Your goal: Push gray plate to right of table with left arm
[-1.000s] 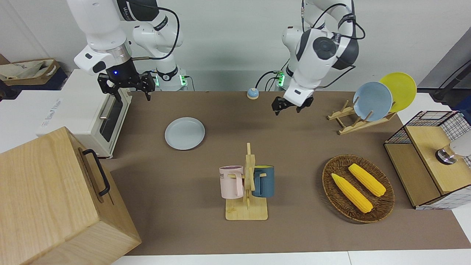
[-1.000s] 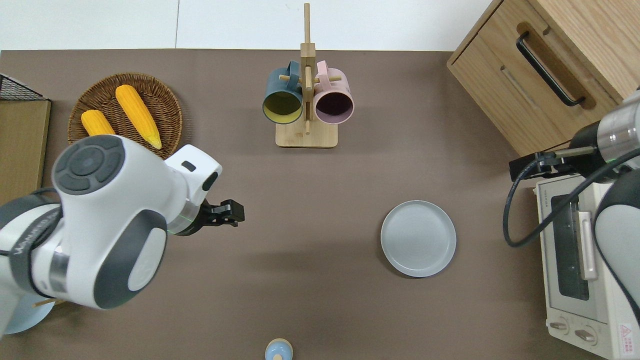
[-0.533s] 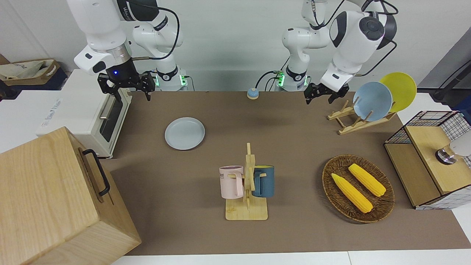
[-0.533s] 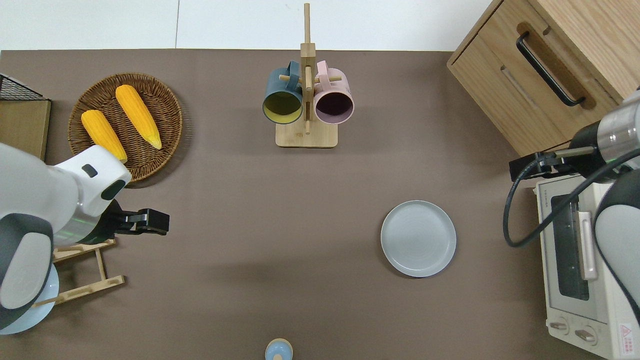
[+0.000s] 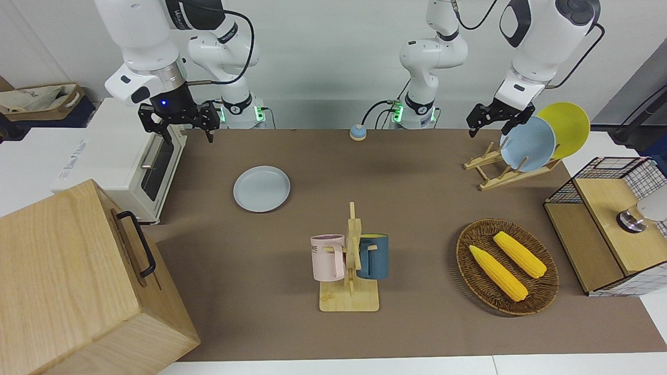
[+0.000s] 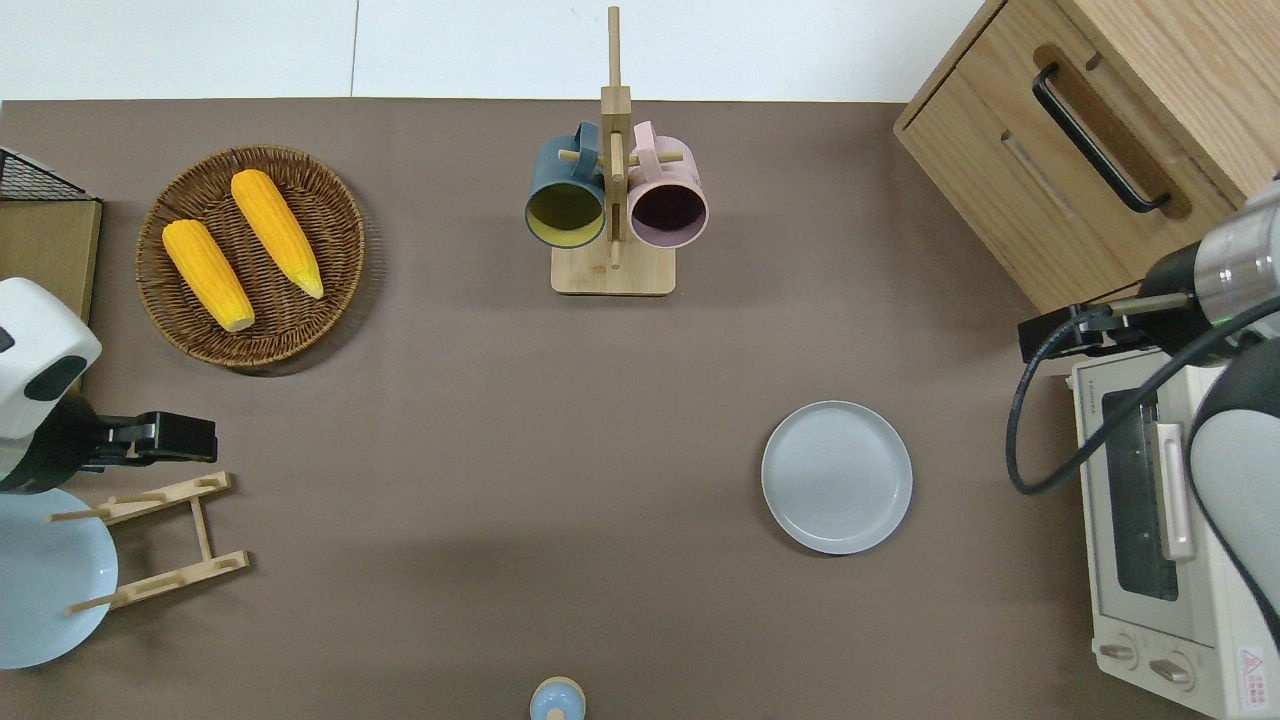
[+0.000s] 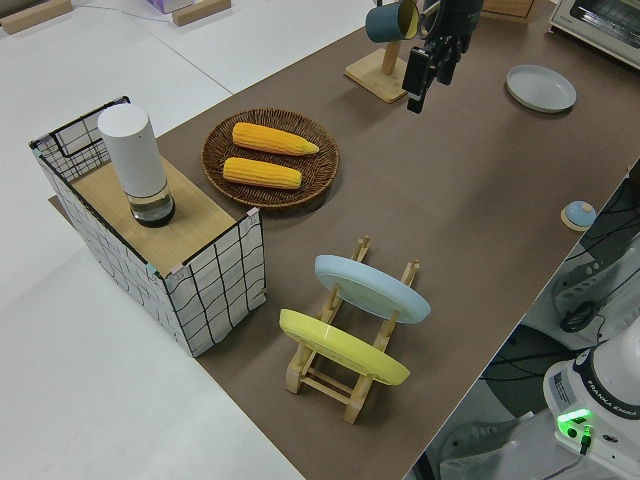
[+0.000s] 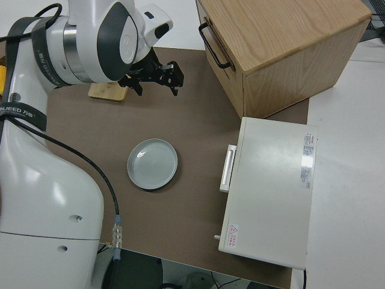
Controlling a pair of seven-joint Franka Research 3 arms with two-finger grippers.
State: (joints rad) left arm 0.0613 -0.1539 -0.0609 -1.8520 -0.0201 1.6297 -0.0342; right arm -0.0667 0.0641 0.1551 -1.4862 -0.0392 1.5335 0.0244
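The brown surface has white edges. On it the gray plate lies flat toward the right arm's end, at about four o'clock from centre in the overhead view, with bare cover all round it. The toaster oven stands at its three o'clock. The left gripper, fingers spread, hangs over the rack at nine o'clock. The right gripper is parked, spread.

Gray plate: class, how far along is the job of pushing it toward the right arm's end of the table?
Looks done: the gray plate lies near the toaster oven at that end. In hand: nothing; the left tool hangs over the plate rack, the right arm is parked. Left: nothing visible.
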